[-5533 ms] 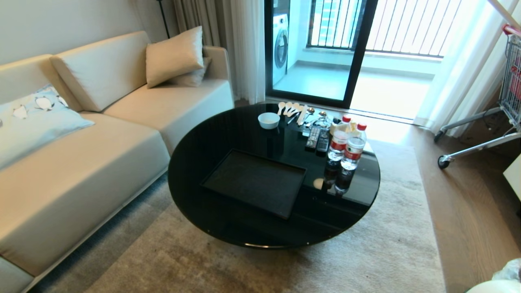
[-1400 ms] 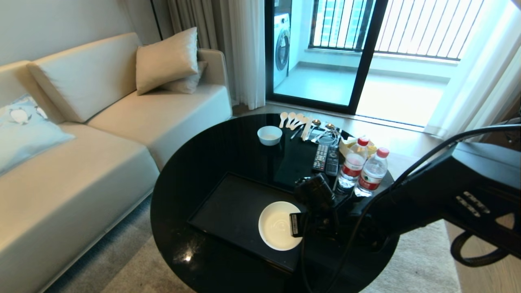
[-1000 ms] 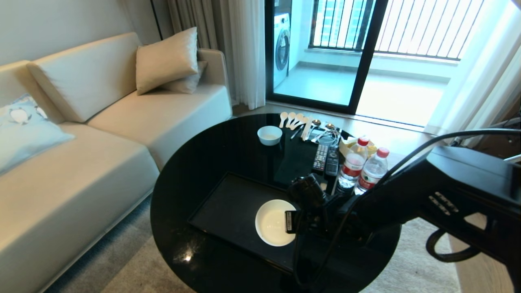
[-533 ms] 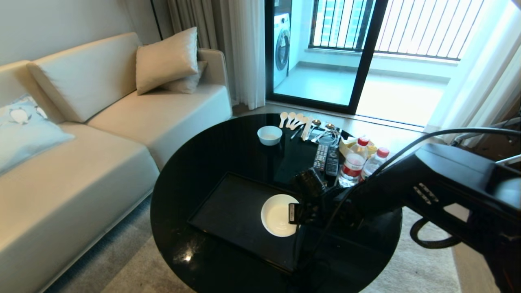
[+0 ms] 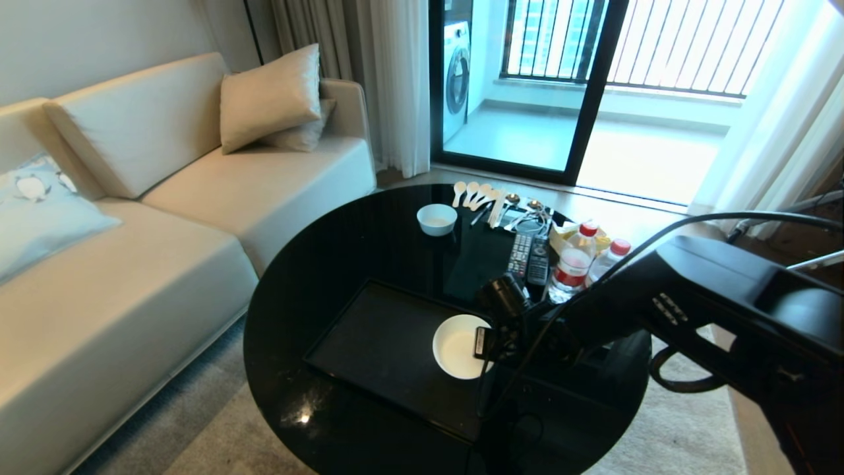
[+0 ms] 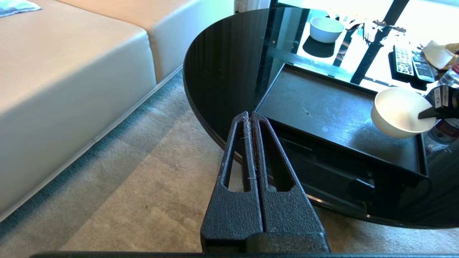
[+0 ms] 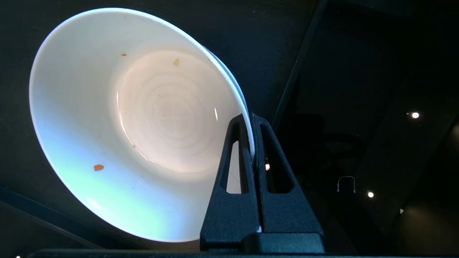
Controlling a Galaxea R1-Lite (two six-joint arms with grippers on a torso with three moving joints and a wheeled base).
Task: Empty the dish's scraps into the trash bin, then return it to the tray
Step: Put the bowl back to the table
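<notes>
Two claws were in play, but only one had a job. The right claw (image 5: 486,343) was clenched on the rim of the white bowl (image 5: 459,346), one finger inside the wall and one outside, as the right wrist view showed with the rim pinched between them (image 7: 250,143). That edge grip left the bowl's mouth free, which suits tipping it out and setting it down flat again. The bowl hung over the right part of the black tray (image 5: 382,343), apparently a little above the tray floor and slightly tilted; whether it touched could not be told. Its inside was nearly bare: only a few tiny orange and yellow specks of scraps (image 7: 98,167) clung to the wall, so the emptying looked done and the return to the tray was the step in hand. No trash bin showed in any view.

The left claw (image 6: 250,118) was parked low beside the round black desk (image 5: 343,218), fingers pressed together on nothing, well clear of the tray so the right arm could work unhindered.

Farther back on the desk stood a smaller white bowl (image 5: 437,218), a row of spoons (image 5: 476,192), two remote controls (image 5: 529,258) and two water bottles (image 5: 580,260), all apart from the tray and out of the bowl's way
</notes>
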